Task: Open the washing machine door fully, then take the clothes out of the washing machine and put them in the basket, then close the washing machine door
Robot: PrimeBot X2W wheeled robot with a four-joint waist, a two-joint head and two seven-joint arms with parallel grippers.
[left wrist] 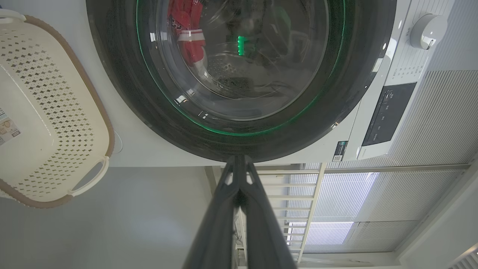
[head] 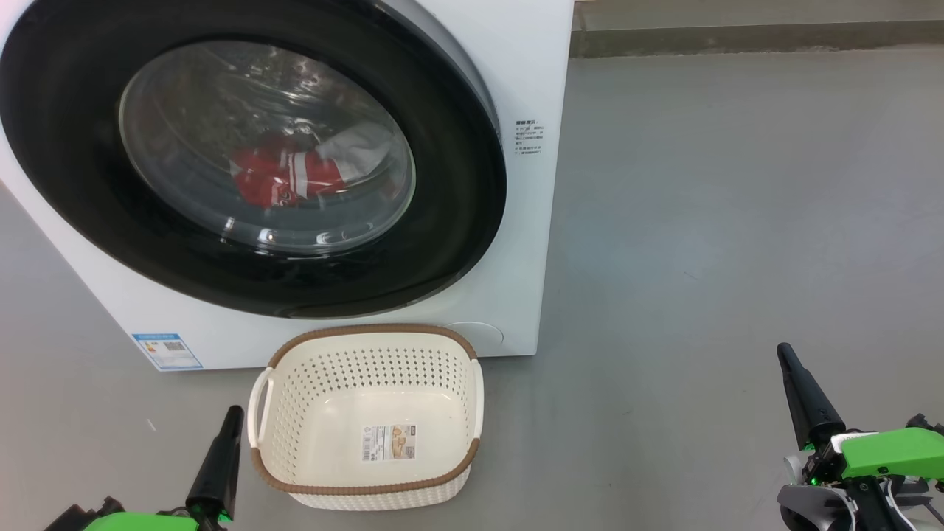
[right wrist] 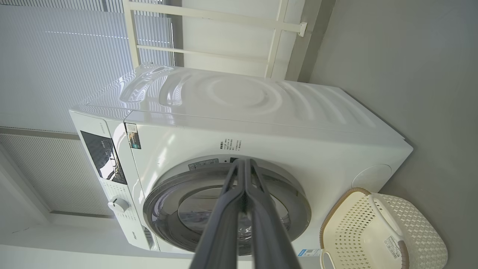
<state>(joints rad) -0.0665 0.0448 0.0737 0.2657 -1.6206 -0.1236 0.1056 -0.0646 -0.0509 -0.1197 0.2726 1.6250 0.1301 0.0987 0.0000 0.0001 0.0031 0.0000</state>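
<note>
— Behind the glass of the washing machine door, are those the clothes?
— Yes, a red bundle with white stripes and a white panel, lying low in the drum. The door, with its glossy black rim and bulging window, sits slightly ajar at the front of the washing machine.
— And the basket?
— It's on the grey floor, just in front of the machine, below the door's lower edge. A label sticker shows on its bare bottom.
— Where are the arms?
— Low at the left is the left gripper, just beside the basket's left handle but apart from it. Its fingers are pressed together and grasp nothing. In its wrist view the tips line up with the door's black rim.
— And the other?
— At the lower right is the right gripper, over bare floor, well apart from the machine and the basket. It's clenched too, and holds nothing.
— Anything else on the machine?
— A blue label sticker at the lower left of its front, and small printed text beside the door.
</note>
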